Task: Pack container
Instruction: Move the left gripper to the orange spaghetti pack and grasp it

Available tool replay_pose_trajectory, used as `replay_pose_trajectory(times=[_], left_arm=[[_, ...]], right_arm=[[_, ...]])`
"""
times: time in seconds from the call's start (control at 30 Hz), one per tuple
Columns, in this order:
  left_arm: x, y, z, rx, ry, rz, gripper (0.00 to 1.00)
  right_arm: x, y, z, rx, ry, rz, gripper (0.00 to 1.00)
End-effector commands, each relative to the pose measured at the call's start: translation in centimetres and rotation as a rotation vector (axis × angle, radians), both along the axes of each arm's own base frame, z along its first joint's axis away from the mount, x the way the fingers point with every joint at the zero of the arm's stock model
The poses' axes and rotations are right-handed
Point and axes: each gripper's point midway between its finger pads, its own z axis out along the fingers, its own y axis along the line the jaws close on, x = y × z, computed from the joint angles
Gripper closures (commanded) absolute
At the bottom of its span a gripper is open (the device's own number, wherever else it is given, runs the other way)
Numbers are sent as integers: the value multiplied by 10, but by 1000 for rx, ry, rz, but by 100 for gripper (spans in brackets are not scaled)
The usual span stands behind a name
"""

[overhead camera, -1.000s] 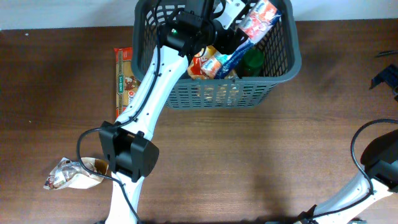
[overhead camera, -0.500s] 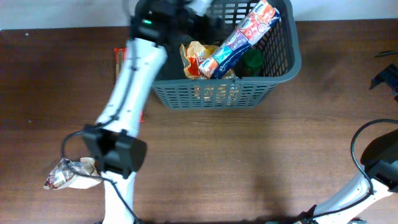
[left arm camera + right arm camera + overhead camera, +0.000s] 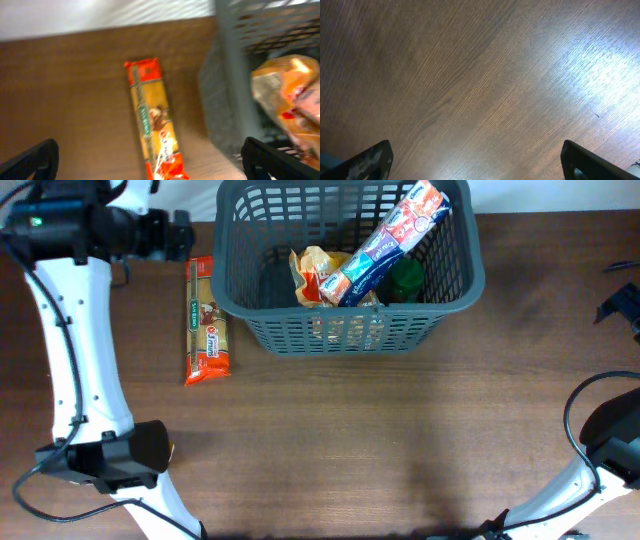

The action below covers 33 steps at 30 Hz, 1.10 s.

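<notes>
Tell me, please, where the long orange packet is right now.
The orange packet lies flat on the table, just left of the basket in the overhead view.

Three cameras on one worktop (image 3: 330, 440).
The overhead camera hangs above and looks straight down. It takes in the whole wooden surface, with the container (image 3: 345, 330) at the far edge. The left wrist camera looks down from higher up, its picture blurred, at the orange packet (image 3: 150, 127) lying just beside the container's left wall; the overhead view shows both too. The right wrist camera sits close over bare wood, facing down at grain and glare, and shares only the worktop with the others.
</notes>
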Motion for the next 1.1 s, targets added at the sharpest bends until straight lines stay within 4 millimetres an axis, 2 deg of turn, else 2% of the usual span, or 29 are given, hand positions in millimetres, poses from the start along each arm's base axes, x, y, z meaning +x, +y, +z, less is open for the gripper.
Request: replay_pose_trajectory(times=[0.0,0.13,0.33,0.43,0.53,0.83,1.07], left_arm=[[-5,21,-11,-13,47,68,1],[-12,37,-38,-25,130,103,1],[-20,45,-109,-50,302,125,1],[-17,45,-143,-59,345,129,1],[-10,46,-167,-73,345,156,1],[10,24,-210,-29,355,112,1],[13,-2,-254,19,438,56,1]], right_arm=[[-2,0,3,-13,1,-8,1],[-2,0,3,-14,1,-8,1],[-2,0,3,-14,1,-8,1],[-2,0,3,-13,1,-8,1],[-2,0,3,-13,1,-8,1],[-2,0,3,-14,1,-8,1],[-2,0,3,-13,1,-8,1]])
